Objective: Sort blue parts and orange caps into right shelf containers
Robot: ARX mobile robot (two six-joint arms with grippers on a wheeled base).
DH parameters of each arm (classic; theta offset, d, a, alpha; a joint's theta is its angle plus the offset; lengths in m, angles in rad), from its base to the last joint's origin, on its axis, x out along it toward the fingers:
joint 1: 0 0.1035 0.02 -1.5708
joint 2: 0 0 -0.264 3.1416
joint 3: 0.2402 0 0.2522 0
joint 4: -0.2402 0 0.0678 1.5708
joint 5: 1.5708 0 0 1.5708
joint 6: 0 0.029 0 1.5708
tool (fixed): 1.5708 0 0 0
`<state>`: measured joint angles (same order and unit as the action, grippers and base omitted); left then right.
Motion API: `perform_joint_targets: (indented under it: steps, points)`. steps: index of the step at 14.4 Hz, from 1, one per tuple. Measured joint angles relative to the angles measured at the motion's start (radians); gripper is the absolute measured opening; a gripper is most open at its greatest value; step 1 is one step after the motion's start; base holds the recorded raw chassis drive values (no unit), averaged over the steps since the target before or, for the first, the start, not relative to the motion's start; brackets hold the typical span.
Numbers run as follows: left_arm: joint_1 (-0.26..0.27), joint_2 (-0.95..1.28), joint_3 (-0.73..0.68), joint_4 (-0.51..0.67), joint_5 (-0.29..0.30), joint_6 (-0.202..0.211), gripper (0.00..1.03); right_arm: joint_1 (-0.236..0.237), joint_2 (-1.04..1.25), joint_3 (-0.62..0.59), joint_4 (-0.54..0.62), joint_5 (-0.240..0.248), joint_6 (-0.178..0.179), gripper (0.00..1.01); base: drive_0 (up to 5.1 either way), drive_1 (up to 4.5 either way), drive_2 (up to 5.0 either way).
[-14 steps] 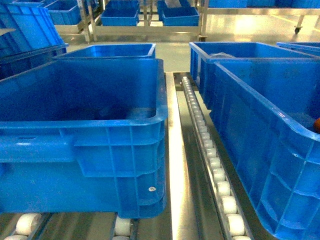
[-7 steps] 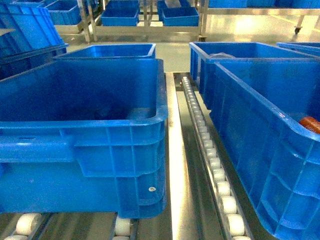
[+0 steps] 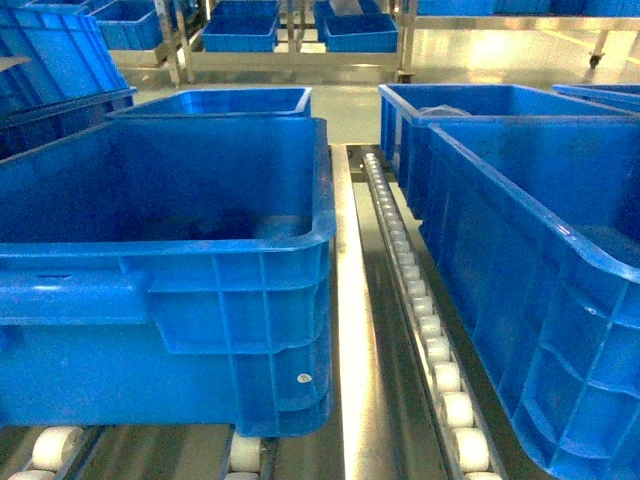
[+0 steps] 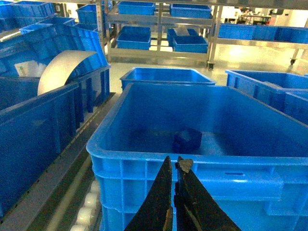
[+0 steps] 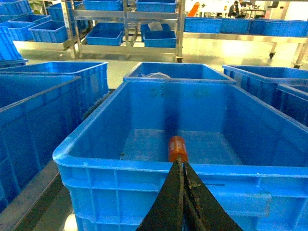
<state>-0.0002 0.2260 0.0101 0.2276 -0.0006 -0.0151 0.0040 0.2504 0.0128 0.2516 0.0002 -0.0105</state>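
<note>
Crates fill every view. Right crate [image 5: 159, 159], the landmark here, sits on the roller shelf with its near rim just ahead of the right hand [image 5: 181, 166]. An orange cap [image 5: 177, 148] lies on its smooth floor, near the front wall and about midway across; in the right wrist view the hand's tips hang just above the front rim, directly in line with the cap. That hand's two dark fingers are pressed together, holding nothing.

Left of the right crate, across a steel rail and a row of white rollers [image 3: 425, 320], stands the left crate [image 3: 180, 300]. A dark blue part [image 4: 187, 140] rests on its floor, toward the middle and nearer the front wall. The left hand [image 4: 174, 166] hangs just outside that crate's front rim, fingers closed tip to tip and empty.

Behind the right crate is a second crate [image 3: 470, 105] with something pale lying inside; what it is cannot be told. Behind the left crate stands a smaller crate [image 3: 215, 100]. Further left of it, in the left wrist view, a tilted crate carries a curved white sheet [image 4: 62, 70].

Beyond all these, across a shiny floor, metal racks [image 5: 127, 19] hold more blue crates. No readable label or writing shows on any crate; a small round white mark [image 3: 304, 378] on the left crate's outer wall is too small to read.
</note>
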Motion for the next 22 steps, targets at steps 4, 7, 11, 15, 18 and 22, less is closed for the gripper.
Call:
perform_joint_targets:
  steps: [4,7,11,15,18,22]
  points:
    - [0.0,-0.107,0.003,-0.131,0.0,0.0,0.02,0.0,-0.072,0.0,-0.072,0.0,0.0,0.01,0.0,0.0,0.0]
    - [0.001,-0.215,0.001,-0.236,0.002,0.002,0.02,0.0,-0.246,0.003,-0.238,0.0,0.003,0.01,0.0,0.0,0.0]
    - [0.0,-0.215,0.0,-0.231,0.0,0.004,0.08,-0.004,-0.245,0.0,-0.256,0.0,0.003,0.09,0.0,0.0,0.0]
    - [0.0,-0.215,0.0,-0.231,0.0,0.004,0.61,-0.004,-0.245,0.0,-0.256,0.0,0.003,0.61,0.0,0.0,0.0]
    - [0.0,-0.215,0.0,-0.231,0.0,0.005,1.0,-0.004,-0.245,0.0,-0.256,-0.001,0.003,1.0,0.0,0.0,0.0]
    - [0.0,-0.215,0.0,-0.231,0.0,0.005,0.98,-0.004,-0.245,0.0,-0.256,0.0,0.003,0.98,0.0,0.0,0.0]
